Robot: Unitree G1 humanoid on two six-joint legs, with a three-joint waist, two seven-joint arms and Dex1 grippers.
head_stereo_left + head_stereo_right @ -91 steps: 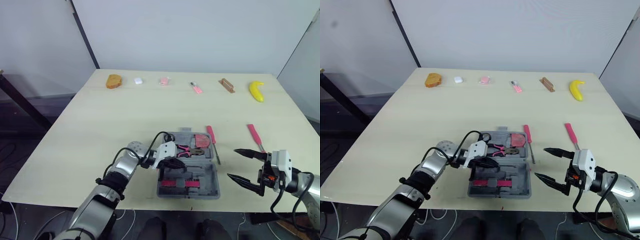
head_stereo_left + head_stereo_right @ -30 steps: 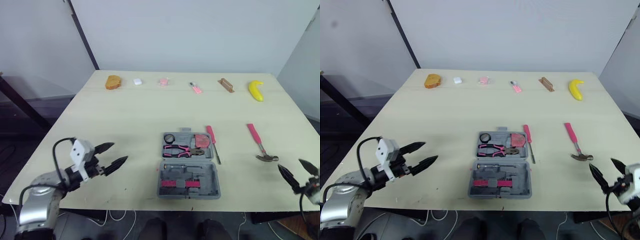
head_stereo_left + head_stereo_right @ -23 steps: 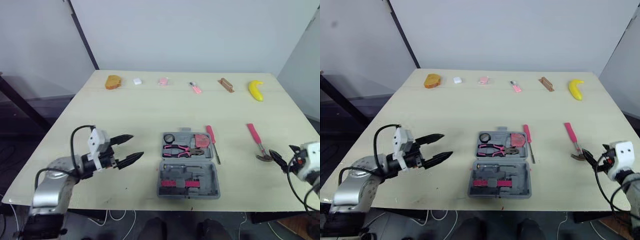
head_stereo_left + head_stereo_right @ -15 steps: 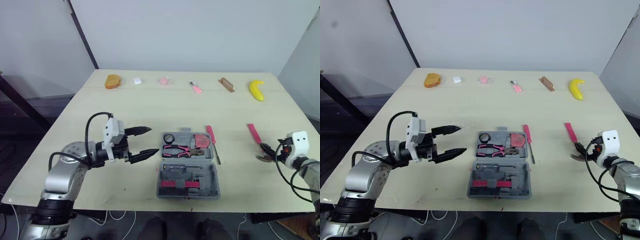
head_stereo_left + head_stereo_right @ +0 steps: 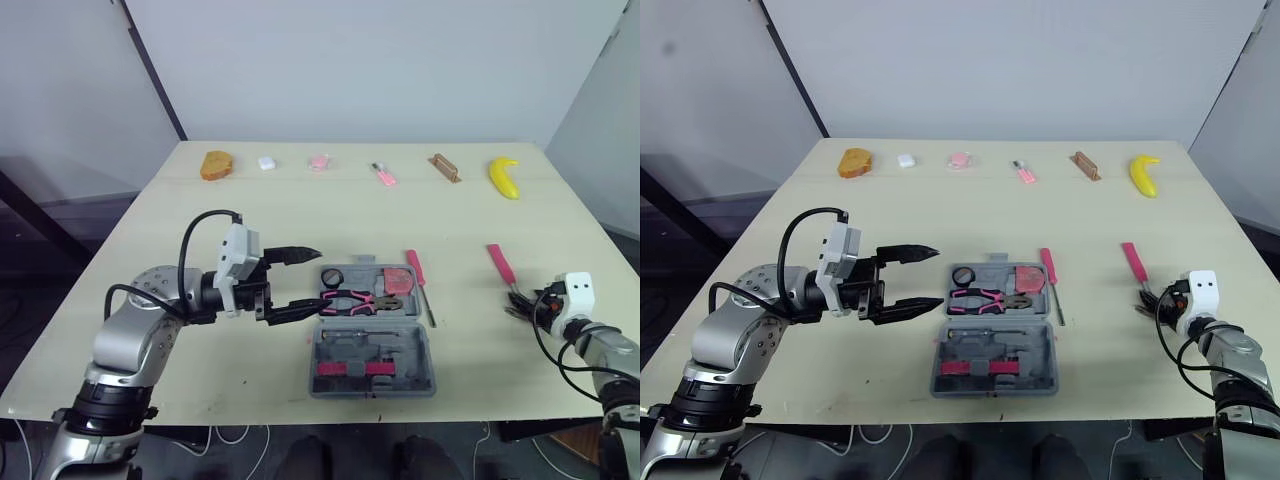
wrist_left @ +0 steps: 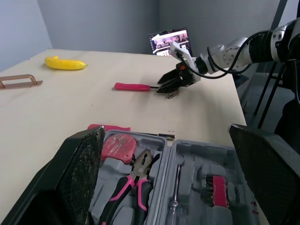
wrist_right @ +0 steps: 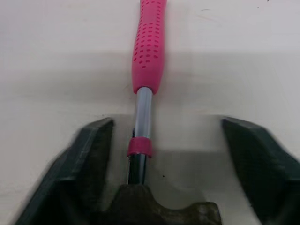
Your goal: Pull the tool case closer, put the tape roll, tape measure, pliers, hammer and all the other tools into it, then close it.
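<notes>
The grey tool case (image 5: 372,352) lies open near the table's front edge. Its far half holds the pink-handled pliers (image 5: 360,299), a black tape roll (image 5: 333,278) and a red tape measure (image 5: 396,281). A pink screwdriver (image 5: 414,269) lies on the table just right of the case. The pink-handled hammer (image 5: 497,263) lies farther right. My right gripper (image 7: 167,122) is open and straddles the hammer's steel neck (image 7: 142,110), with gaps on both sides. My left gripper (image 5: 318,279) is open and empty, hovering just left of the case.
Along the far edge sit a bread piece (image 5: 215,165), a white block (image 5: 266,162), a pink item (image 5: 319,161), a small pink tool (image 5: 381,175), a brown handle (image 5: 445,168) and a banana (image 5: 503,177). The hammer lies close to the table's right edge.
My left gripper has swung right, up to the case's left side. My right gripper has come in from the table's corner to the hammer's head. The camera has shifted a little.
</notes>
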